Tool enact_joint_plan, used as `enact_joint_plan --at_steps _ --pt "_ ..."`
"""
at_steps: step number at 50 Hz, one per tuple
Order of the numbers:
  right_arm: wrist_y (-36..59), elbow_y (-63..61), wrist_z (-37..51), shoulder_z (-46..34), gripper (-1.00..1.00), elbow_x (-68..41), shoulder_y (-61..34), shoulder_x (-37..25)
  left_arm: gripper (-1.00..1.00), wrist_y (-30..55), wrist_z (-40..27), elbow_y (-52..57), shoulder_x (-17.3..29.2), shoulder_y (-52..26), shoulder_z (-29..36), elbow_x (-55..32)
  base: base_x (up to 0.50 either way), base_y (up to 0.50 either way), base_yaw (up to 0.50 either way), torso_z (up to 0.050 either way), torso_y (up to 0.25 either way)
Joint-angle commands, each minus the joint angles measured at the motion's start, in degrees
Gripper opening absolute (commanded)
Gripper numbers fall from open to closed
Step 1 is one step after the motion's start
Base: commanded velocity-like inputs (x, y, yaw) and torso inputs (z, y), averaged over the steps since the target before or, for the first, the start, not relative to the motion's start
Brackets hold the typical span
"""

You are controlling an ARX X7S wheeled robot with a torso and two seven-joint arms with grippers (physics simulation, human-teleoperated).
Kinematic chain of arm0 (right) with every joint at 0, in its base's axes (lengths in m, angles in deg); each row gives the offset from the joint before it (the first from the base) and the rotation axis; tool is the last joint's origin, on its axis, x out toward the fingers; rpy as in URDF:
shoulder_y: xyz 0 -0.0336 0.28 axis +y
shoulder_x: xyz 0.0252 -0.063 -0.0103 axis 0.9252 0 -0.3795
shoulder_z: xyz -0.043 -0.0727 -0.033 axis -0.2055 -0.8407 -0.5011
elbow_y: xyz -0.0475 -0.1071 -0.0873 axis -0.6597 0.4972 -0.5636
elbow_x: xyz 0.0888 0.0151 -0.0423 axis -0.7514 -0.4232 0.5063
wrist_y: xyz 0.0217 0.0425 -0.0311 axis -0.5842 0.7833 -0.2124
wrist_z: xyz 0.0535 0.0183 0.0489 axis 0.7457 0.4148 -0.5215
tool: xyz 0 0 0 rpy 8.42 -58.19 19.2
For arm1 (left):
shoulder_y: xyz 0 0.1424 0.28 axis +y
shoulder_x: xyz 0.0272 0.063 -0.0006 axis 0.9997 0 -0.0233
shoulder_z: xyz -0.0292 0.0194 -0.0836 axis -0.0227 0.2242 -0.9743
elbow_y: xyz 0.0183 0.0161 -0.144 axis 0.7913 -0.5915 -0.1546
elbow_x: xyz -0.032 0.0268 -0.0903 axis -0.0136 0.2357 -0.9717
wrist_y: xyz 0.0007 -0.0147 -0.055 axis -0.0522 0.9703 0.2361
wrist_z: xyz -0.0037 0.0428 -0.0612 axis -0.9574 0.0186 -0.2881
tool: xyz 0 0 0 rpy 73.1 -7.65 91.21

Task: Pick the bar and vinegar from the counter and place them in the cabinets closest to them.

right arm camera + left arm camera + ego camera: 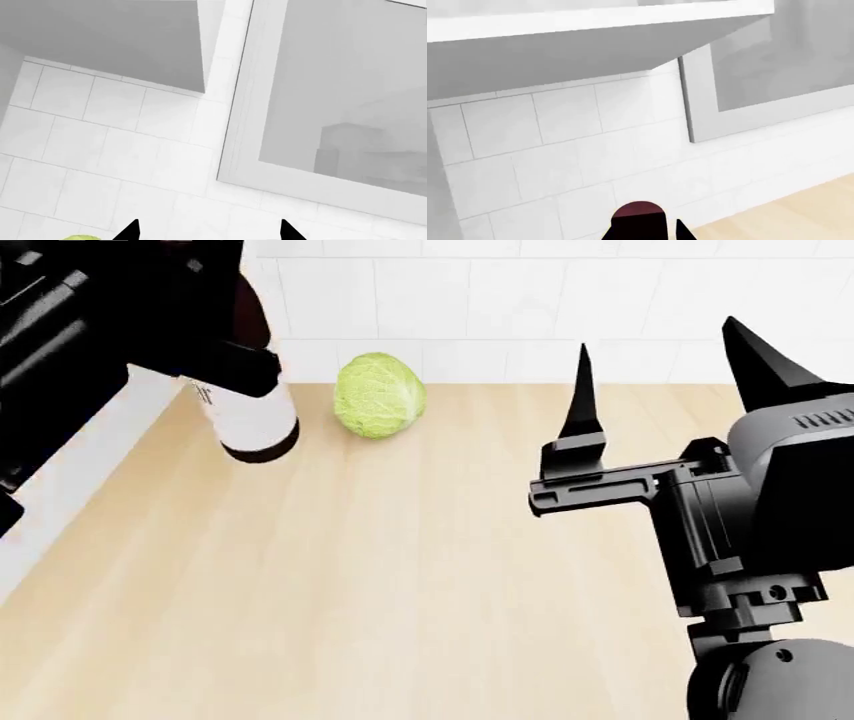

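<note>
While the right tool (661,375) sits nearest, over the worktop (400,590), its two black fingers stand wide apart with nothing between them. Farther back, near the worktop's far left corner, the left tool (227,355) grips the vinegar (251,415) around its upper part, and the bottle hangs a bit tilted. Just beside it is a green cabbage (379,394), near the far edge by the white tiled wall (534,300). A wall cabinet (574,45) hangs above the tiles. The bar cannot be seen.
</note>
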Motion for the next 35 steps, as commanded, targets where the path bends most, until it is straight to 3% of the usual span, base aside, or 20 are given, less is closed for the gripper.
enact_joint_plan --at_steps 1,21,30,35 --pt "-3.8 1.3 -2.6 -0.7 1.00 4.9 3.2 0.0 -1.00 5.6 -5.7 -5.5 1.7 -18.8 2.3 -8.7 0.00 0.00 0.00 0.000 0.000" --pt "-7.5 3.2 -4.9 -3.3 1.00 10.7 5.6 2.0 -1.00 11.0 -7.5 -12.9 5.2 -34.7 4.0 -13.5 0.00 0.00 0.00 0.000 0.000" --pt "-7.8 3.3 -5.0 -3.6 1.00 11.3 5.8 2.1 -1.00 13.9 -4.2 -17.9 2.8 -40.9 4.9 -10.0 0.00 0.00 0.00 0.000 0.000" --pt "-7.7 3.3 -5.0 -3.7 1.00 11.4 5.4 2.3 -1.00 16.2 1.8 -23.0 -0.7 -45.1 5.9 -2.2 0.00 0.00 0.00 0.000 0.000"
